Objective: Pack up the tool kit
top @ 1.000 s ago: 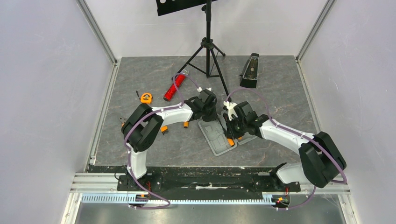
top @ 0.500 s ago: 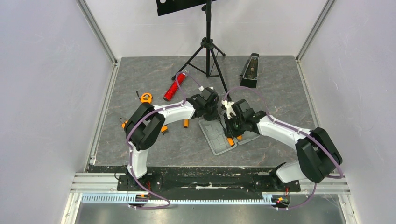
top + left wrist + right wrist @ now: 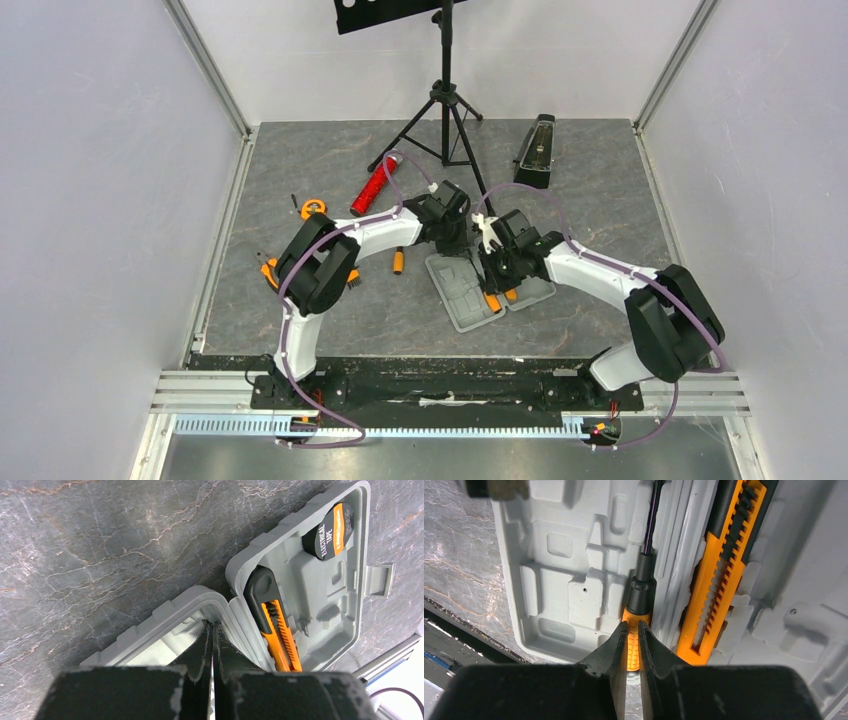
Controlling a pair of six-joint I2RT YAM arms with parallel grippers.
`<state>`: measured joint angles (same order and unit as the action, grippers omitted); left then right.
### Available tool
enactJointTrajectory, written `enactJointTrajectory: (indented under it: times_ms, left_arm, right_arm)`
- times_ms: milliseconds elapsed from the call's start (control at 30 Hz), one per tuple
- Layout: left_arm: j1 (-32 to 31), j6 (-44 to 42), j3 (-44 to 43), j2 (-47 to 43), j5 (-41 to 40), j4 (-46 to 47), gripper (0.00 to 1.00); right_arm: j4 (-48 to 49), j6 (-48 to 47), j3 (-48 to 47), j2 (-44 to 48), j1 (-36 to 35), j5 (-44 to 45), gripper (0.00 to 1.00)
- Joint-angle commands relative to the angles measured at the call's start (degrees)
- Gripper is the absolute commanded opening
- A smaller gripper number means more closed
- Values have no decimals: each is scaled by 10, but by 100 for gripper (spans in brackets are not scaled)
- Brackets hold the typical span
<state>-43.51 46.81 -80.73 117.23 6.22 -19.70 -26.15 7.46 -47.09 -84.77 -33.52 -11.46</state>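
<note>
The grey tool kit case (image 3: 462, 297) lies open on the table between the arms. In the left wrist view an orange knife (image 3: 280, 635) and a black roll of electrical tape (image 3: 334, 530) sit in one half of the case (image 3: 345, 595). My left gripper (image 3: 211, 626) is shut with nothing in it, its tips at the case's hinge ridge. My right gripper (image 3: 633, 626) is nearly shut against the top of the orange handle of a screwdriver (image 3: 640, 592), which lies along a recess beside the hinge, with the knife (image 3: 719, 580) parallel to it.
Loose orange tools lie left of the case: a tape measure (image 3: 314, 209), a short tool (image 3: 399, 262) and others by the left arm (image 3: 270, 272). A red cylinder (image 3: 375, 185), a tripod stand (image 3: 445, 100) and a black metronome (image 3: 535, 150) stand behind.
My left gripper has stayed shut and shifted slightly toward the case's far end. The right arm has edged left over the case, touching the screwdriver.
</note>
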Motion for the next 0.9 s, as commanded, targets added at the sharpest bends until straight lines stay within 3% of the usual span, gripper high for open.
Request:
enactJointTrajectory:
  times_ms: [0, 333, 500, 633, 867]
  left_arm:
    - [2, -44, 10, 50, -20, -73, 2]
    - [2, -55, 20, 17, -14, -39, 3]
    - [9, -62, 3, -49, -20, 2, 22]
    - [20, -100, -9, -114, -69, -13, 33]
    - [65, -158, 86, -237, -157, -51, 59]
  right_arm:
    - [-3, 16, 24, -24, -13, 2, 13]
    - [9, -5, 18, -11, -15, 31, 13]
    - [11, -23, -53, 26, -14, 37, 21]
    - [24, -24, -74, 59, -13, 50, 30]
    - [79, -12, -30, 133, -7, 93, 49]
